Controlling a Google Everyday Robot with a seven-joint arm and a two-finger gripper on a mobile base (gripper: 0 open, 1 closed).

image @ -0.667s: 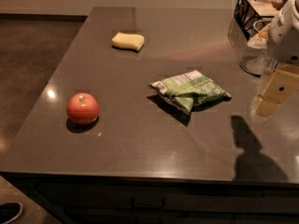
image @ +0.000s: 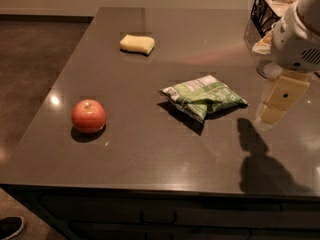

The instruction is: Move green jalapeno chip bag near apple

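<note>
The green jalapeno chip bag [image: 204, 96] lies crumpled, green and white, on the dark countertop [image: 150, 154] right of centre. The red-orange apple [image: 88, 116] stands at the left, well apart from the bag, with its stem dimple up. My gripper [image: 274, 111] hangs above the counter at the right, just to the right of the bag and not touching it. It holds nothing that I can see. Its shadow falls on the counter below and in front of it.
A pale yellow sponge [image: 137, 43] lies at the back of the counter. A black wire basket [image: 267, 9] and a clear container [image: 257, 44] stand at the back right, behind my arm. The counter's front edge runs along the bottom, its left edge beside the apple.
My gripper has moved a little to the left, closer to the chip bag. The bag, apple and sponge have not moved.
</note>
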